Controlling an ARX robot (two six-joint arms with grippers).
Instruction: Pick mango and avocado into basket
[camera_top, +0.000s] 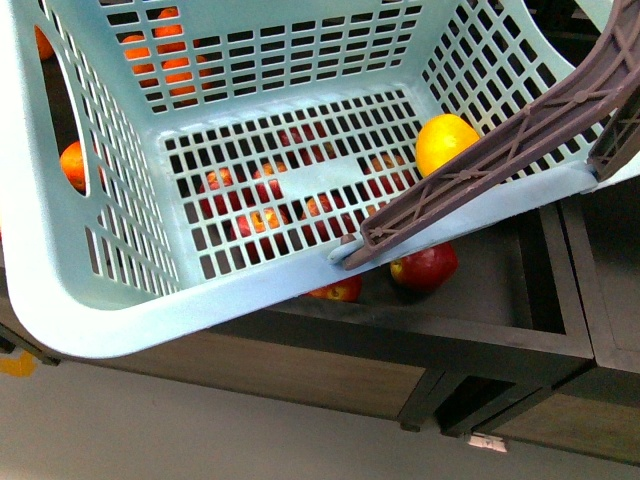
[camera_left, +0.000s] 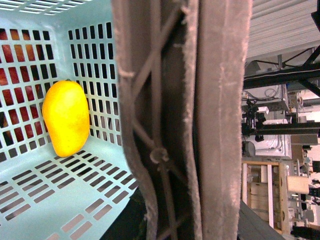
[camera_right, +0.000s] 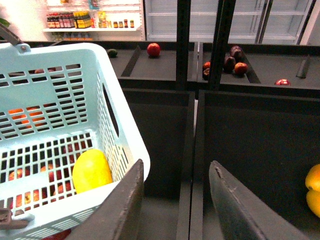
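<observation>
The light teal basket hangs tilted, close in front of me, with its brown handle across the right side. My left gripper is shut on that handle, which fills the left wrist view. The yellow mango lies inside the basket against a wall; it also shows in the left wrist view and the right wrist view. My right gripper is open and empty, beside the basket, above a dark shelf bin. A small dark green fruit, possibly the avocado, lies on the far shelf.
Red apples lie in the dark bin under the basket. Orange fruits show through its far wall. Yellow-orange fruit sits in the bin beside my right gripper. A red apple and dark fruits lie on the far shelf behind black dividers.
</observation>
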